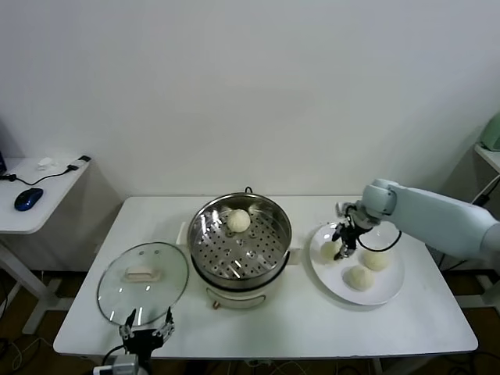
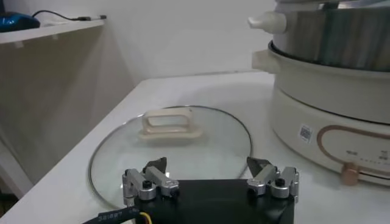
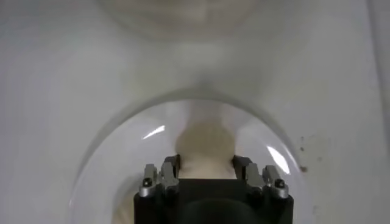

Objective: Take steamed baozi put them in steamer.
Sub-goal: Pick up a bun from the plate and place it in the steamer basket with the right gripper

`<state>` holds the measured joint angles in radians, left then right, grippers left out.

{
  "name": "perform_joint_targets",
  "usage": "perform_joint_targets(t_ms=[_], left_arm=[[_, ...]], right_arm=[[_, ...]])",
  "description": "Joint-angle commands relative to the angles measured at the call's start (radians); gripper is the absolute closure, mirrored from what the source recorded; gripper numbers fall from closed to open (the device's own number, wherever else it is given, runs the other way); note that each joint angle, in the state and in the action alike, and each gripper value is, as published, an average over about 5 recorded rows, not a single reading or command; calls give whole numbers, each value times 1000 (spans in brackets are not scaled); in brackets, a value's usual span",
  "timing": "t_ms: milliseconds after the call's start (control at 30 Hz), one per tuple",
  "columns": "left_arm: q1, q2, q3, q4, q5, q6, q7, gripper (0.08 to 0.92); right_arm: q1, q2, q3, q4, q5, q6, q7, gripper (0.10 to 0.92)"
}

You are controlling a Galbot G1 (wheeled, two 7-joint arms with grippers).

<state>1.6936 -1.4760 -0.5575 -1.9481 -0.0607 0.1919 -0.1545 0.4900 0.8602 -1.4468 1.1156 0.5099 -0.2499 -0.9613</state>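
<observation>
White table (image 1: 297, 328) before a blank wall: one baozi (image 1: 238, 221) already in steamer (image 1: 241, 238), three left on plate (image 1: 391, 291); right gripper (image 1: 341, 248) pinching the leftmost bun (image 3: 204, 146), left gripper (image 2: 210, 178) spread, parked by glass lid (image 2: 177, 149)

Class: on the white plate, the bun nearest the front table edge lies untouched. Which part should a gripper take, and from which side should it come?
Grip that bun across its round middle, coming straight down from above. It sits low on the flat plate with its dome exposed, and the right gripper is shut on a neighbouring bun from above.
</observation>
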Motion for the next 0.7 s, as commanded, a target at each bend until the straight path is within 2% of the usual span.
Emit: perform_joint_targets(t_ms=[33, 200, 400, 533, 700], left_arm=[[0, 0, 0, -1, 1, 0, 0, 177], [0, 7, 2, -7, 0, 0, 0, 177], [-1, 11, 6, -22, -5, 1, 1, 177], [-1, 11, 9, -28, -5, 1, 1, 177], [-4, 6, 12, -26, -4, 0, -1, 177]], right_arm=[[383, 14, -198, 81, 176, 10, -64, 431], [612, 122, -247, 200, 439, -67, -27, 431], [606, 319, -143, 346, 630, -221, 136, 431], [497, 442, -108, 374, 664, -287, 224, 431], [346, 537, -121, 321, 590, -331, 294, 431]])
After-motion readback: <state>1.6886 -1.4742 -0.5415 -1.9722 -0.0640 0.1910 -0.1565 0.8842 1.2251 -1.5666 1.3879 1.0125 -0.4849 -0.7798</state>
